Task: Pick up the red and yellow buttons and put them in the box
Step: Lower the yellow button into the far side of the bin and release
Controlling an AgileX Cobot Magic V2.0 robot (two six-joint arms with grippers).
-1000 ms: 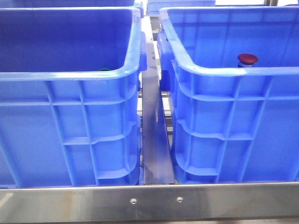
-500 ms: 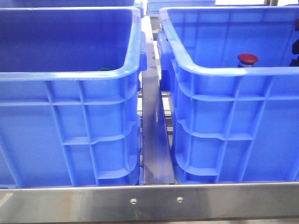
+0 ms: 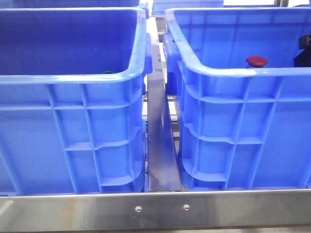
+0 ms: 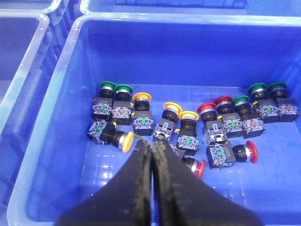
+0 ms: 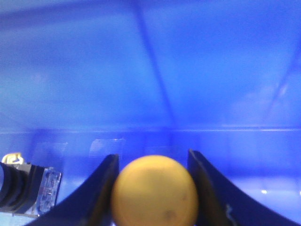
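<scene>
My right gripper [image 5: 153, 157] is shut on a yellow button [image 5: 155, 193], whose round cap fills the gap between the fingers, low inside the right blue box [image 3: 243, 73]. A dark red button [image 3: 256, 60] stands in that box behind its near rim. A dark part of my right arm [image 3: 304, 49] shows at the front view's right edge. My left gripper [image 4: 151, 147] is shut and empty above the other crate [image 4: 47, 141]. Below it lie several red, yellow and green buttons, among them a yellow one on its side [image 4: 126, 141] and a red one [image 4: 200, 168] close to the fingertips.
The left crate [image 3: 73, 77] and the right box stand side by side with a metal divider [image 3: 160, 136] between them. A green cap [image 3: 108, 73] peeks over the left crate's rim. A button's black body and clear block [image 5: 23, 186] lies beside my right gripper. A steel rail [image 3: 155, 208] runs along the front.
A dark part of my right arm has come into the front view from the right edge, inside the right box. The red button has stayed in place.
</scene>
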